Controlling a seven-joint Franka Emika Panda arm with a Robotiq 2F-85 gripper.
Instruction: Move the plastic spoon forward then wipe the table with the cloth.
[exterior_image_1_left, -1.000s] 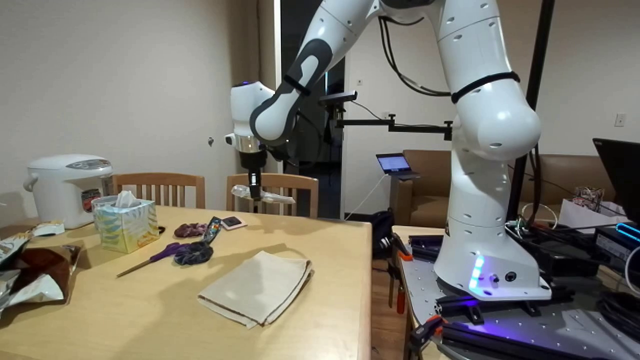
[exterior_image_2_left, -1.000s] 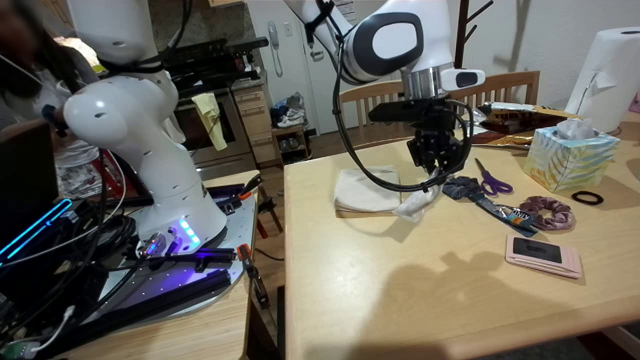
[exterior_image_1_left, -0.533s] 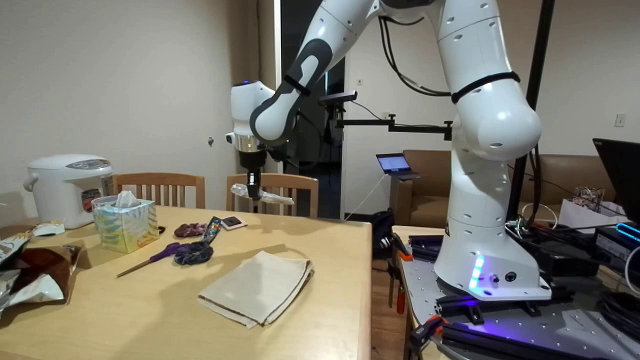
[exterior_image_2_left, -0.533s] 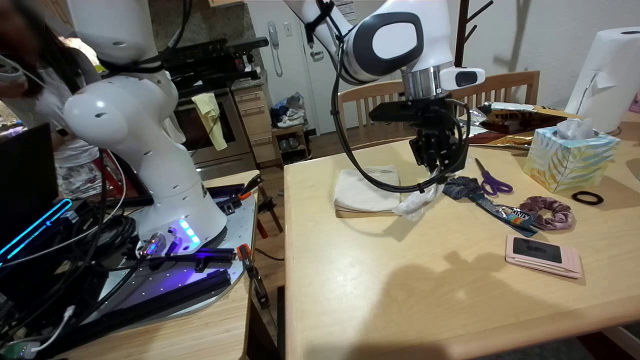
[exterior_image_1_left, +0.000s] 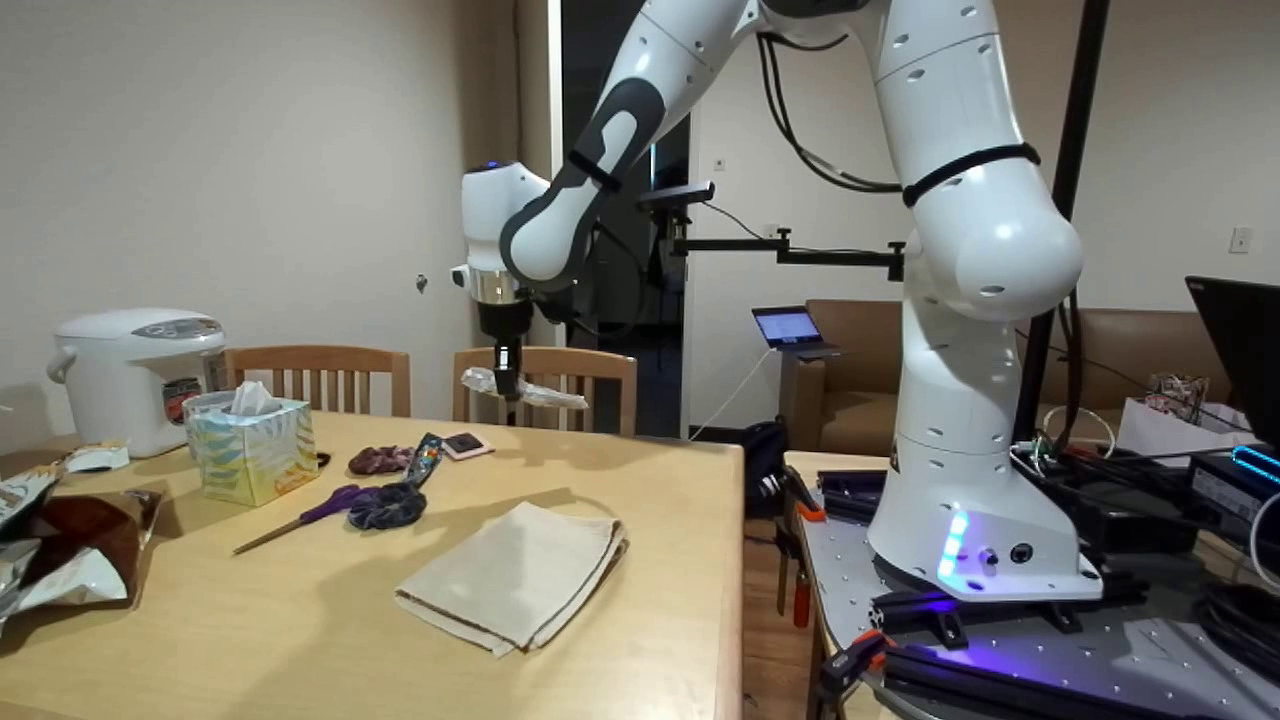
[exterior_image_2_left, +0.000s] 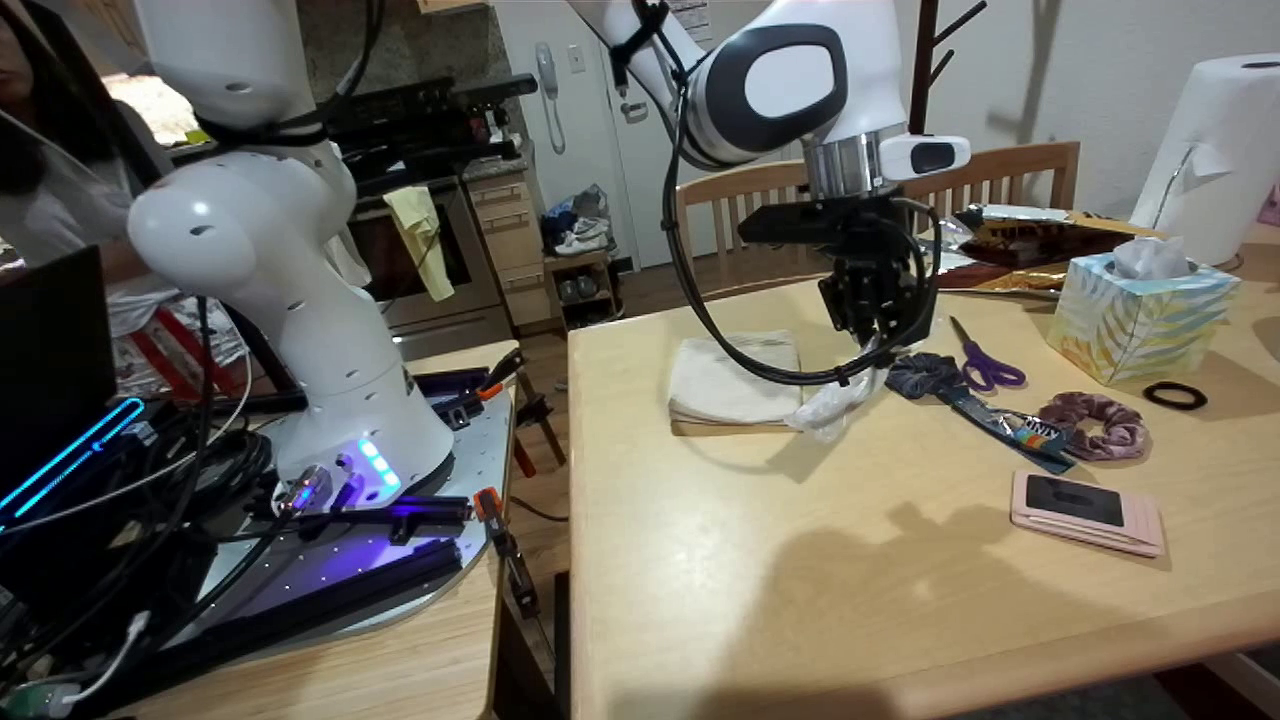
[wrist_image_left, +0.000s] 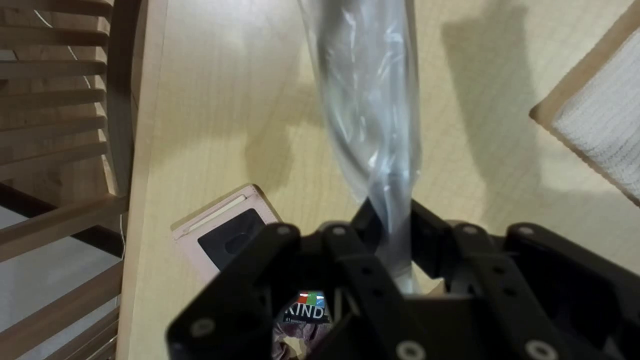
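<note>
Gripper (wrist_image_left: 395, 227) held something clear-wrapped, probably the plastic spoon (wrist_image_left: 372, 110); looked best carried forward level, then lowered gently.

Table (exterior_image_1_left: 690, 530): glare right of the cloth (exterior_image_1_left: 515, 575), soft shadow left, in an exterior view
Robot base (exterior_image_1_left: 985, 525): violet glow
Doorway (exterior_image_1_left: 593, 50): dark

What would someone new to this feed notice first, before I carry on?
Probably the big white robot arm reaching over the table, its tool clamped on a clear plastic packet, likely the wrapped spoon, held above the wood. Next, the pale folded cloth, lying flat on the table, closer to the camera than the tool in an exterior view. Then the bright patterned tissue box, near the purple scissors.
</note>
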